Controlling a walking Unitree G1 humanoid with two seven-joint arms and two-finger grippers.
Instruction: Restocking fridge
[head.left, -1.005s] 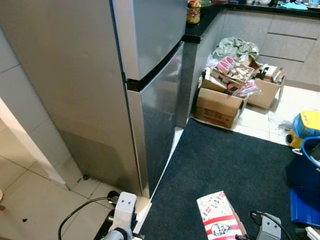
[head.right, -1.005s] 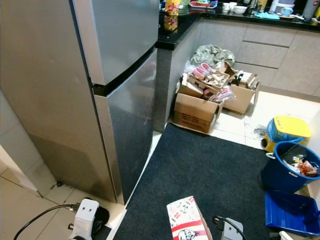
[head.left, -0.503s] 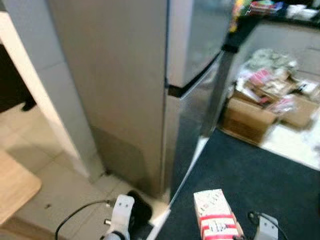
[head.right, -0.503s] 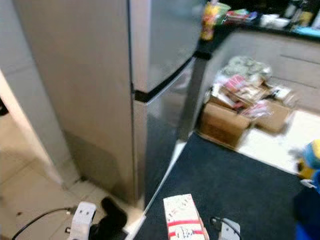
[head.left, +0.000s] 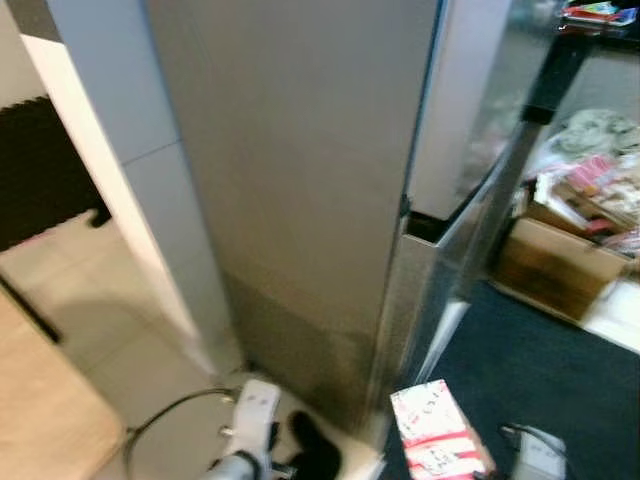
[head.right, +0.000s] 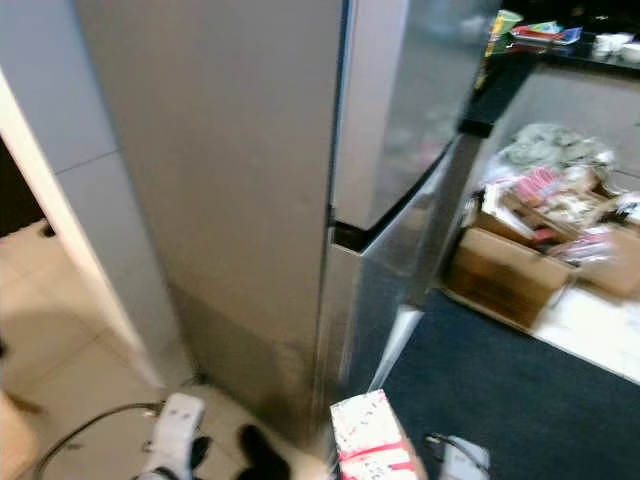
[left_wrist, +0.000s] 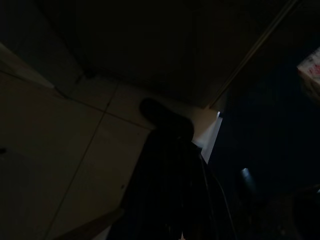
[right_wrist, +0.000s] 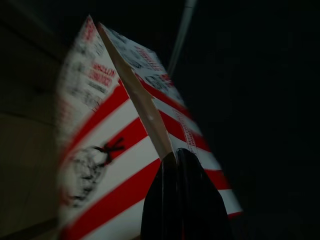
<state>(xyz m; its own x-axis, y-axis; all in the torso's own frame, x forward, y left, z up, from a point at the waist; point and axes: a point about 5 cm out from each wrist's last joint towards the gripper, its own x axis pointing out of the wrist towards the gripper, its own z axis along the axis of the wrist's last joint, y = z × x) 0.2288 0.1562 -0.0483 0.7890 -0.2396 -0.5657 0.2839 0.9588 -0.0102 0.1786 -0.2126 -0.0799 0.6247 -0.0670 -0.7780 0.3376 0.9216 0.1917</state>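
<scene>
Red-and-white striped carton (head.left: 436, 440) sits at lower centre of the head view, pinched at its top fold by the right gripper (right_wrist: 176, 165). Above it the grey fridge (head.left: 330, 180) stands shut, so stocking hasn't begun. Left gripper (left_wrist: 167, 135) hangs idle; I cannot tell its state.

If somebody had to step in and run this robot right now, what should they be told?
Right gripper: shut on a red-and-white striped box, carried low in front.
Left gripper: hangs idle near the floor; the view is too dark to judge.
Fridge: directly ahead, both doors closed. A dark mat lies before it, with cardboard boxes beyond.
Done: box in hand.
Left: open the fridge and put the box inside.
</scene>
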